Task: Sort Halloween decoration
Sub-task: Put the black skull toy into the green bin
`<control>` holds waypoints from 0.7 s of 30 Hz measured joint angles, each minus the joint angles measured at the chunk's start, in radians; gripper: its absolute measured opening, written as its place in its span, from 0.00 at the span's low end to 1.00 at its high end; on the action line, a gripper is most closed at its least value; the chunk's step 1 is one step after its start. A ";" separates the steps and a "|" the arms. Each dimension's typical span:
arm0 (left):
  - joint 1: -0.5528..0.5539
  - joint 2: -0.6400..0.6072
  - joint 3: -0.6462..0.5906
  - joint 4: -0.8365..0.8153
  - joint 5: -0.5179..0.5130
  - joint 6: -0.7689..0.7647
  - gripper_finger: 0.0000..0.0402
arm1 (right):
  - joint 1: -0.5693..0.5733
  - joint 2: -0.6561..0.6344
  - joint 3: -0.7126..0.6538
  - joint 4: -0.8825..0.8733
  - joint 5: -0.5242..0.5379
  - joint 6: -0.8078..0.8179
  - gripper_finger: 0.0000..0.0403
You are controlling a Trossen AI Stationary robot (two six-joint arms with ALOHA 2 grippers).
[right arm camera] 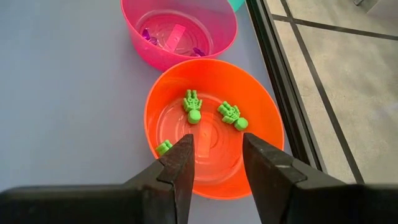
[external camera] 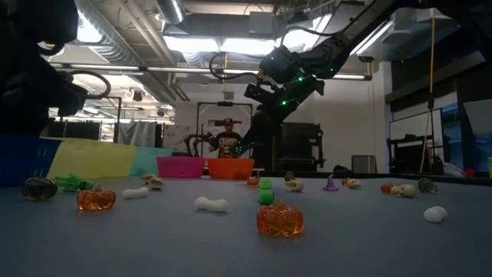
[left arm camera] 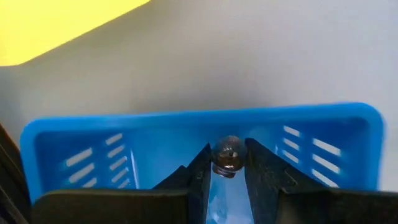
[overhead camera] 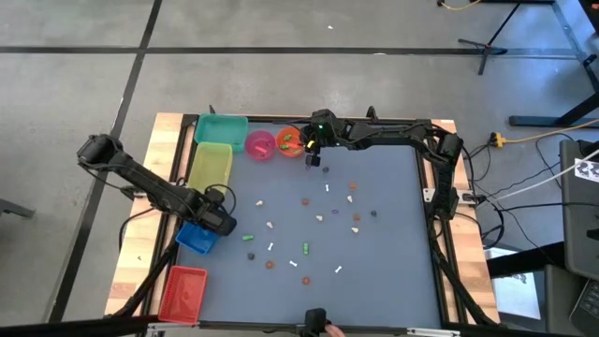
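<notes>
Many tiny Halloween decorations (overhead camera: 318, 220) lie scattered on the grey mat, among them a clear orange pumpkin (external camera: 280, 220). My left gripper (left arm camera: 227, 163) hangs over the blue bin (left arm camera: 155, 134) at the mat's left edge, shut on a small dark round trinket (left arm camera: 227, 157). At the far edge my right gripper (right arm camera: 217, 146) stands open above the orange bowl (right arm camera: 261, 124). Green skeleton figures (right arm camera: 193, 107) lie on that bowl's floor. The pink bowl (right arm camera: 217, 37) beside it holds purple pieces. My left gripper pinches the dark round trinket (left arm camera: 229, 149) between its two fingertips (left arm camera: 202, 163), one on each side. The fingers point straight down. The trinket is lifted clear, over the inside of the blue bin.
Along the mat's left side stand a teal bin (overhead camera: 221, 129), a yellow bin (overhead camera: 211, 164), the blue bin (overhead camera: 197, 239) and a red bin (overhead camera: 182, 292). A black frame rail (overhead camera: 435, 201) borders the mat on the right. A person stands in the room far behind.
</notes>
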 joint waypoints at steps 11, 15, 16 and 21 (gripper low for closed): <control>0.000 -0.001 0.125 -0.155 0.004 0.008 0.14 | 0.000 0.000 0.000 0.000 0.000 0.000 0.34; 0.000 -0.001 0.203 -0.285 0.003 0.008 0.14 | 0.000 0.000 0.000 0.000 0.000 0.000 0.34; 0.000 -0.001 0.223 -0.319 0.003 0.008 0.14 | 0.000 0.000 0.000 0.000 0.000 0.000 0.34; 0.000 -0.002 0.320 -0.461 -0.033 0.009 0.14 | 0.000 0.000 0.000 0.000 0.000 0.000 0.34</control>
